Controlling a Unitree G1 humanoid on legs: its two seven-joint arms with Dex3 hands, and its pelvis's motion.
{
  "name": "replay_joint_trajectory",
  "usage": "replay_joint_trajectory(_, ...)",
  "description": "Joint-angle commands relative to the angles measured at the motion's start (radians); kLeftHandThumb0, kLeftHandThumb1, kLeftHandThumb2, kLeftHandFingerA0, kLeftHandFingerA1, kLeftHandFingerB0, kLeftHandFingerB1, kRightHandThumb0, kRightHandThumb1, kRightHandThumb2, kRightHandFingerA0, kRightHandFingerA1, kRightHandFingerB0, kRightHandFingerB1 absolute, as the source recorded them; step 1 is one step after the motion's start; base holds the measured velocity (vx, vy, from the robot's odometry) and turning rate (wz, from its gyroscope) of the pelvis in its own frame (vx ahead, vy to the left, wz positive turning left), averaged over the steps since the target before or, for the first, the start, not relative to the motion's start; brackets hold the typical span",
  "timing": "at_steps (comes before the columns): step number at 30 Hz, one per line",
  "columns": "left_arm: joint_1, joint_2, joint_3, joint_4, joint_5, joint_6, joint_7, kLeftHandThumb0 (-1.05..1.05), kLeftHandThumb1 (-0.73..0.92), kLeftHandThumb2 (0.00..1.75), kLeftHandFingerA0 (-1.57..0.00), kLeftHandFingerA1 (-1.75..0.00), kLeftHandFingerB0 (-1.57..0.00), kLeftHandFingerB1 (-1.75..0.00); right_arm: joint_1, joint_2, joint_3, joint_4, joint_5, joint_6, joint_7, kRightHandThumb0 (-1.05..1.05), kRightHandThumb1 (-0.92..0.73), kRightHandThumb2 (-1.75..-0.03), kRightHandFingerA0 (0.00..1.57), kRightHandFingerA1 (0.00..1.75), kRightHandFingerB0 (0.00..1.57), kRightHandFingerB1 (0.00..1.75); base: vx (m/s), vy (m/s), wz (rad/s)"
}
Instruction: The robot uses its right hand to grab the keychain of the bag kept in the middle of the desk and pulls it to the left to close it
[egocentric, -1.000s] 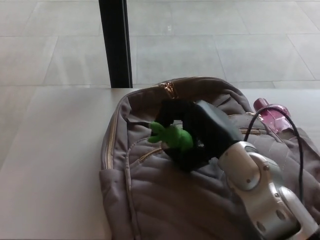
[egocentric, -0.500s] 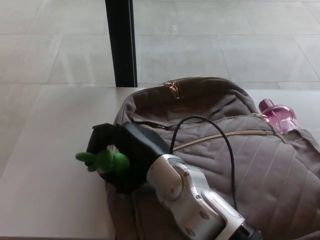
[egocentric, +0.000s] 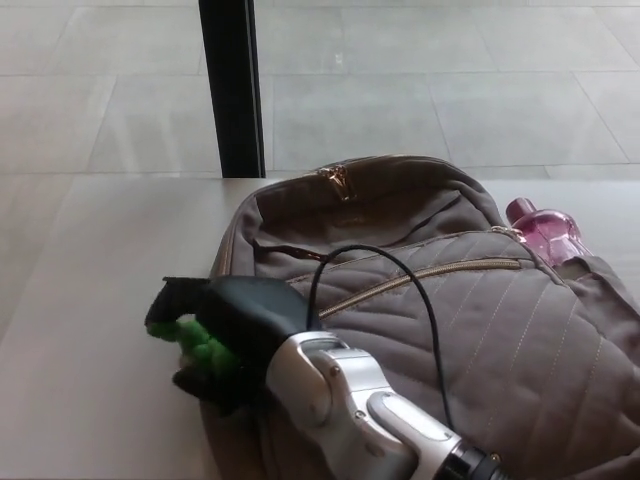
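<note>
A grey-brown quilted backpack (egocentric: 470, 310) lies on the pale desk (egocentric: 100, 330), filling the middle and right of the head view. Its front pocket zipper (egocentric: 430, 276) runs as a gold line across the quilted panel. My right hand (egocentric: 215, 335) reaches across the bag to its left edge and is opening around a green plush keychain (egocentric: 205, 345), which shows between the black fingers. The silver forearm (egocentric: 350, 410) with a black cable crosses the bag's lower left. My left hand does not show.
A pink bottle (egocentric: 545, 228) sticks out of the bag's right side pocket. A black post (egocentric: 228, 85) stands behind the desk's far edge, with tiled floor beyond. Bare desk surface lies left of the bag.
My right hand has carried the green keychain from the bag's middle to its left edge, then a little lower. The front pocket's gold zipper line now shows across the panel. The camera shifted slightly.
</note>
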Motion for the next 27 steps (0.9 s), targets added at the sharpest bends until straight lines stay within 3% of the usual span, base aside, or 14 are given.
replay_joint_trajectory(1, 0.023, 0.005, -0.002, -0.01, 0.0, -0.021, 0.001, -0.67, 0.8, 0.65, -0.7, -0.51, -0.52, -0.43, -0.094, 0.002, 0.111, -0.077, -0.169, 0.097, 0.121, -1.05, -0.86, -0.67, 0.0, 0.0, 0.0, 0.0, 0.0, 0.0, 0.0)
replay_joint_trajectory(5, 0.023, 0.011, -0.008, -0.009, 0.007, -0.015, 0.004, -0.67, 0.82, 0.65, -0.67, -0.5, -0.5, -0.41, -0.113, -0.084, 0.083, -0.181, -0.212, 0.128, 0.141, -1.05, -0.91, -0.7, 0.0, 0.0, 0.0, 0.0, 0.0, 0.0, 0.0)
replay_joint_trajectory(6, 0.02, 0.01, -0.004, -0.006, 0.001, -0.01, 0.004, -0.67, 0.81, 0.64, -0.68, -0.51, -0.53, -0.43, -0.114, -0.117, 0.064, -0.217, -0.217, 0.12, 0.146, -1.05, -0.7, -1.06, 0.0, 0.0, 0.0, 0.04, 0.0, 0.0, 0.07)
replay_joint_trajectory(7, 0.019, 0.01, -0.002, -0.006, -0.003, -0.007, 0.001, -0.67, 0.81, 0.64, -0.67, -0.52, -0.52, -0.43, -0.116, -0.149, 0.04, -0.253, -0.213, 0.112, 0.157, -1.05, -0.92, -0.69, 0.0, 0.0, 0.0, 0.0, 0.0, 0.0, 0.0)
replay_joint_trajectory(9, 0.021, 0.012, -0.003, -0.006, -0.001, -0.004, 0.005, -0.67, 0.81, 0.64, -0.69, -0.52, -0.53, -0.43, -0.128, -0.201, 0.006, -0.317, -0.211, 0.111, 0.203, -1.05, -0.92, -0.73, 0.0, 0.0, 0.0, 0.0, 0.0, 0.0, 0.0)
replay_joint_trajectory(10, 0.02, 0.011, 0.001, -0.005, -0.006, -0.001, 0.002, -0.66, 0.81, 0.64, -0.69, -0.52, -0.52, -0.43, -0.138, -0.228, -0.01, -0.351, -0.205, 0.115, 0.244, -1.04, -0.77, -1.18, 0.0, 0.18, 0.0, 0.0, 0.0, 0.0, 0.0)
replay_joint_trajectory(11, 0.018, 0.011, 0.0, -0.004, -0.005, 0.001, 0.005, -0.67, 0.8, 0.64, -0.7, -0.52, -0.52, -0.43, -0.141, -0.265, -0.044, -0.394, -0.185, 0.102, 0.276, -1.05, -0.92, -0.77, 0.0, 0.0, 0.0, 0.0, 0.0, 0.0, 0.0)
replay_joint_trajectory(15, 0.029, 0.011, 0.002, -0.001, -0.004, -0.015, 0.006, -0.67, 0.81, 0.64, -0.68, -0.53, -0.52, -0.44, -0.169, -0.347, -0.134, -0.48, -0.117, 0.105, 0.384, -1.05, -0.92, -0.77, 0.0, 0.0, 0.0, 0.0, 0.0, 0.0, 0.0)
replay_joint_trajectory(18, 0.026, 0.012, 0.017, 0.002, -0.021, 0.005, 0.002, -0.67, 0.79, 0.64, -0.72, -0.55, -0.53, -0.44, -0.185, -0.433, -0.261, -0.533, 0.003, 0.102, 0.488, -1.05, -0.75, -1.03, 0.0, 0.0, 0.0, 0.03, 0.0, 0.0, 0.0)
replay_joint_trajectory(20, 0.026, 0.01, 0.026, 0.006, -0.031, 0.011, -0.013, -0.66, 0.79, 0.64, -0.73, -0.56, -0.53, -0.44, -0.201, -0.529, -0.371, -0.586, 0.081, 0.111, 0.573, -0.99, -0.87, -0.91, 0.0, 0.0, 0.0, 0.07, 0.0, 0.0, 0.0)
replay_joint_trajectory(21, 0.027, 0.009, 0.025, 0.007, -0.029, 0.006, -0.011, -0.66, 0.8, 0.64, -0.72, -0.56, -0.54, -0.45, -0.203, -0.558, -0.409, -0.597, 0.105, 0.11, 0.591, -1.05, -0.79, -1.19, 0.0, 0.26, 0.0, 0.02, 0.0, 0.0, 0.0)
replay_joint_trajectory(22, 0.028, 0.008, 0.023, 0.008, -0.024, 0.0, -0.004, -0.67, 0.79, 0.64, -0.71, -0.56, -0.54, -0.45, -0.202, -0.596, -0.47, -0.605, 0.139, 0.12, 0.606, -1.03, -0.92, -0.73, 0.0, 0.0, 0.0, 0.0, 0.0, 0.0, 0.0)
replay_joint_trajectory(23, 0.029, 0.008, 0.024, 0.007, -0.025, 0.001, -0.005, -0.67, 0.79, 0.64, -0.71, -0.56, -0.54, -0.45, -0.199, -0.617, -0.509, -0.608, 0.154, 0.139, 0.614, -1.03, -0.92, -0.73, 0.0, 0.0, 0.0, 0.0, 0.0, 0.0, 0.0)
replay_joint_trajectory(27, 0.036, 0.025, 0.024, 0.001, -0.021, 0.009, -0.006, -0.66, 0.8, 0.64, -0.7, -0.53, -0.54, -0.43, -0.132, -0.848, -0.769, -0.529, 0.199, 0.069, 0.569, -0.99, -0.8, -1.21, 0.0, 0.2, 0.0, 0.06, 0.0, 0.0, 0.0)
